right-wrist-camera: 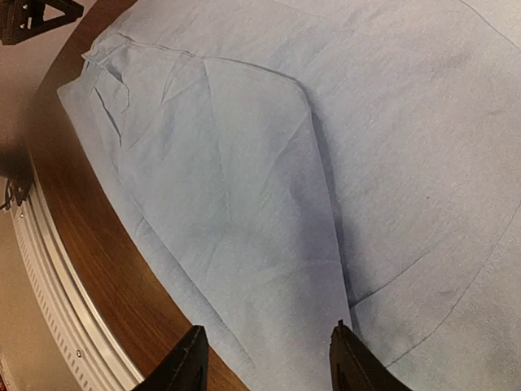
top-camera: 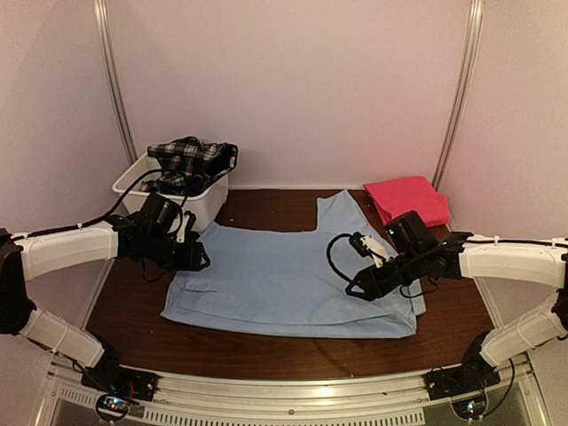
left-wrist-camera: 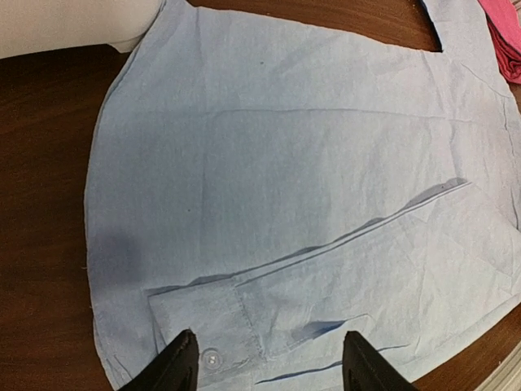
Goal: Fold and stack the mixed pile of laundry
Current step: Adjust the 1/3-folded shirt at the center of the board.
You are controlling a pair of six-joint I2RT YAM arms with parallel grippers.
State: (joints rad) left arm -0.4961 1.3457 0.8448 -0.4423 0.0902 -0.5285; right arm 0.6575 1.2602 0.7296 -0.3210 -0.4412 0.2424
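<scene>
Light blue shirt (top-camera: 293,280) lies flat mid-bench (top-camera: 133,311) with a sleeve (left-wrist-camera: 326,285) folded across it, left hand (top-camera: 199,258) and right hand (top-camera: 355,289) both spread and empty above it; a shallow pinch could drag that fold loose, while the white tub (top-camera: 209,202) holding the plaid garment (top-camera: 188,160) and the folded pink-red cloth (top-camera: 406,200) crowd the arms' outward swing.

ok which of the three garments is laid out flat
the light blue shirt: it lies spread flat on the table; the pink-red cloth sits folded at the far right and the plaid garment is bunched in the white tub
</scene>
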